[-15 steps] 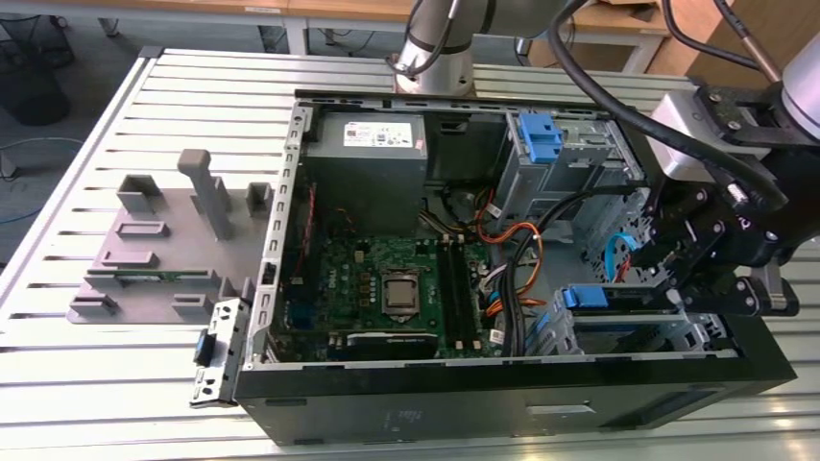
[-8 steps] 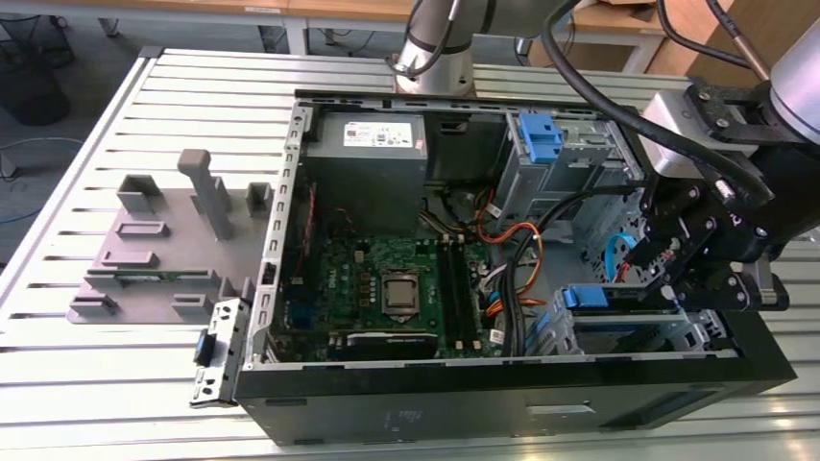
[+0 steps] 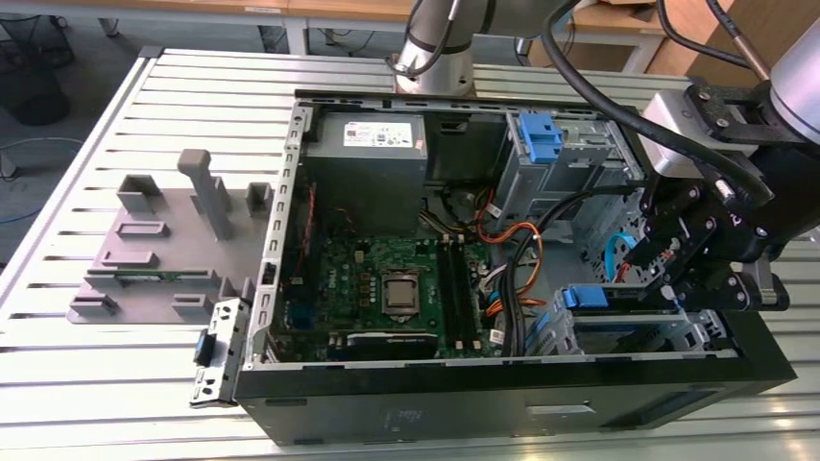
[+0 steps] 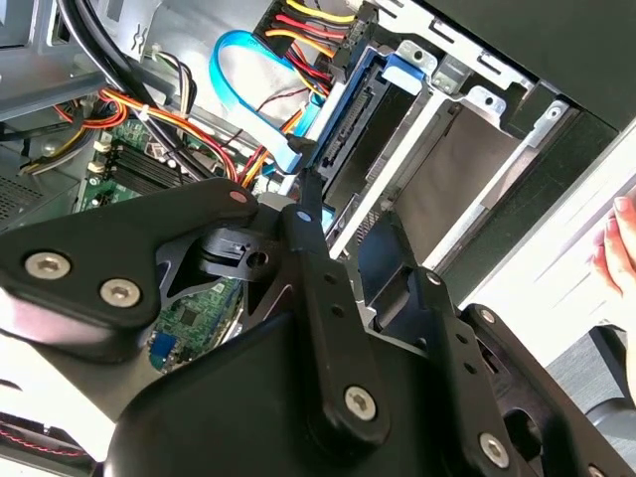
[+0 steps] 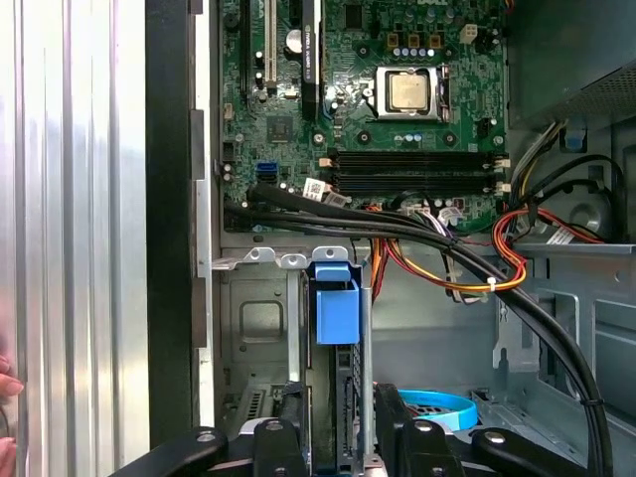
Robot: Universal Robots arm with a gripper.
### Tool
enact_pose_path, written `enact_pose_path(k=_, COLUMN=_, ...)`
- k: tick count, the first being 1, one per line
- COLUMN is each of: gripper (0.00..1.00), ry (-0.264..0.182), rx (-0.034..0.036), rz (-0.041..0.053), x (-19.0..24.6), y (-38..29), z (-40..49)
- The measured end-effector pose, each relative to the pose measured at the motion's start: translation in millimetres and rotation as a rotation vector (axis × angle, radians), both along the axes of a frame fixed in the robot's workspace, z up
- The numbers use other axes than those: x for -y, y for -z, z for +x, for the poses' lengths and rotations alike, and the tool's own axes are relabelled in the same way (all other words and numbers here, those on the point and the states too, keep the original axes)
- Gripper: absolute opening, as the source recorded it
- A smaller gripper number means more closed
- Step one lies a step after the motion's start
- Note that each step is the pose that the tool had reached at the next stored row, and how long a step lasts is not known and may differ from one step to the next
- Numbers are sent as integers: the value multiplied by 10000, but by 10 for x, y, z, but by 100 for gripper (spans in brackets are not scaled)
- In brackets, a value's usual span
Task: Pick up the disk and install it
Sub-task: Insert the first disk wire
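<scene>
Bright even daylight, glare on metal slats (image 5: 79,199), sharp focus

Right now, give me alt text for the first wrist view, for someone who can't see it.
Looking down into an open computer case, the gripper sits over a drive bay where the disk stands on edge in its slot, its blue carrier tab sticking out. Beyond lie the green motherboard and bundled black, red and orange cables.
</scene>
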State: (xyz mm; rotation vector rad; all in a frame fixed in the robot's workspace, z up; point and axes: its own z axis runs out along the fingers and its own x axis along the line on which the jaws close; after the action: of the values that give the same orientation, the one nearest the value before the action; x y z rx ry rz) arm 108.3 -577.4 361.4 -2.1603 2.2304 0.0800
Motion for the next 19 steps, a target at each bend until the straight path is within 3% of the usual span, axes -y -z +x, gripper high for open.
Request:
enact_pose_path(k=5, gripper=42, ry=0, rx=0, rz=-3, x=-1, y=-14, z=0)
enact_pose_path(k=14, gripper=42, ry=0, rx=0, rz=-1, x=0, y=-131, z=0)
enact_pose_path(k=19, gripper=42, ry=0, rx=-1, rz=0, x=0, y=-137, z=0)
